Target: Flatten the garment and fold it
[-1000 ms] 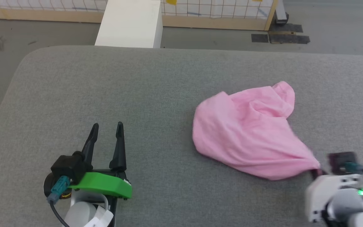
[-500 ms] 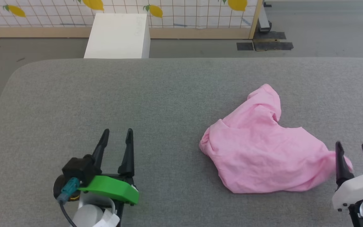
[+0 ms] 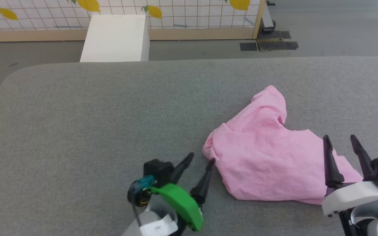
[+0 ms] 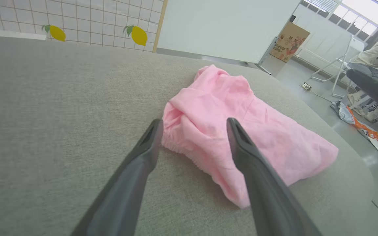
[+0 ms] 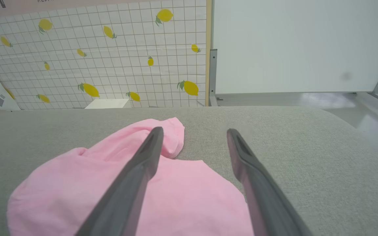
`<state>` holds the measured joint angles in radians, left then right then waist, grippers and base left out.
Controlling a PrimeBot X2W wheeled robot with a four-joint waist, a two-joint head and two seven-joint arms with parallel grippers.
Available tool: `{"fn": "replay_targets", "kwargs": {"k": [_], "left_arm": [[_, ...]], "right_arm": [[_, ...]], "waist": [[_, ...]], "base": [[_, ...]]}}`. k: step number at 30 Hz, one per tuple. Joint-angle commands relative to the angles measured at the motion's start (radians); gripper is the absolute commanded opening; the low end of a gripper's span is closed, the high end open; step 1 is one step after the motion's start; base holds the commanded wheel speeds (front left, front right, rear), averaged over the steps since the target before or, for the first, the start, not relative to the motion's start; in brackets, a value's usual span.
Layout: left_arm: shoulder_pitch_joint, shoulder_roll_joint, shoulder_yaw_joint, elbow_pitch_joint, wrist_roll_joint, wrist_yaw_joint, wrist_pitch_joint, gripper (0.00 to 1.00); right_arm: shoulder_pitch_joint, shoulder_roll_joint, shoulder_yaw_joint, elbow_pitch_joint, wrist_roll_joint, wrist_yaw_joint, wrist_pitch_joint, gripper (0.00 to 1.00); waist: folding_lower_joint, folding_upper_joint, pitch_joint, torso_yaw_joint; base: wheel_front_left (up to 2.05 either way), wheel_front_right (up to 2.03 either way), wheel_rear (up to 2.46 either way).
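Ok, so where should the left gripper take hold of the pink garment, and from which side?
Probably the bunched hem corner of the pink garment, coming from the robot's left, low along the grey cushion. That corner stands up in thick folds nearest the open left gripper, which points at it.

In the head view the right pincer (image 3: 339,136) is cut off at the lower right corner, and one of its fingers (image 3: 330,164) covers the right-hand corner of the garment (image 3: 267,164), so whether fabric and finger touch cannot be told. The arm (image 3: 149,226) behind the left pincer (image 3: 202,157) is cut by the bottom edge. The worktop (image 3: 77,131) is cropped left, right and below, and it hides the base of the white box (image 3: 113,37). In the left wrist view a person (image 4: 374,57) is cropped by the right edge, and the print on a cardboard box (image 4: 289,41) is too small to read.
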<state>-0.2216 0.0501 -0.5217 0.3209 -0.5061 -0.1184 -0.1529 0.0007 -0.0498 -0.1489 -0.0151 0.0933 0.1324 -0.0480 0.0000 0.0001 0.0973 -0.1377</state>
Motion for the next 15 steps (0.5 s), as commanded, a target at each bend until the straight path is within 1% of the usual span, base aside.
{"fn": "replay_targets", "kwargs": {"k": [1,2,7,10,13,14,15], "left_arm": [[-0.035,0.000,-0.024,0.017,-0.031,0.012,0.021,1.00],[-0.054,0.000,-0.051,0.036,-0.071,0.023,0.051,1.00],[-0.143,0.000,-0.154,0.113,-0.191,0.073,0.183,1.00],[-0.179,0.000,-0.188,0.139,-0.249,0.096,0.233,1.00],[-0.214,0.000,-0.219,0.168,-0.280,0.122,0.266,1.00],[-0.221,0.000,-0.225,0.173,-0.286,0.125,0.267,0.79],[-0.231,0.000,-0.228,0.177,-0.291,0.129,0.261,0.00]], "right_arm": [[-0.015,-0.001,0.009,0.006,0.008,-0.002,-0.009,1.00],[-0.019,-0.001,0.019,0.010,0.010,-0.002,-0.011,1.00],[-0.036,-0.001,0.046,0.029,0.016,-0.002,-0.020,1.00],[-0.040,-0.001,0.050,0.038,0.018,-0.002,-0.026,1.00],[-0.043,-0.001,0.053,0.047,0.022,-0.002,-0.032,1.00],[-0.044,-0.001,0.053,0.049,0.024,-0.002,-0.034,1.00],[-0.044,0.000,0.054,0.051,0.025,-0.002,-0.036,1.00]], "waist": [[0.0000,-0.0001,0.008,-0.008],[0.0000,-0.0001,0.013,-0.013],[0.0000,-0.0001,0.031,-0.038],[0.0000,-0.0001,0.040,-0.048],[0.0000,-0.0001,0.046,-0.054],[0.0000,-0.0001,0.046,-0.055],[0.0000,-0.0001,0.047,-0.056]], "base": [[0.00,0.00,0.00],[0.00,0.00,0.00],[0.00,0.00,0.00],[0.00,0.00,0.00],[0.00,0.00,0.00],[0.00,0.00,0.00],[0.00,0.00,0.00]]}}
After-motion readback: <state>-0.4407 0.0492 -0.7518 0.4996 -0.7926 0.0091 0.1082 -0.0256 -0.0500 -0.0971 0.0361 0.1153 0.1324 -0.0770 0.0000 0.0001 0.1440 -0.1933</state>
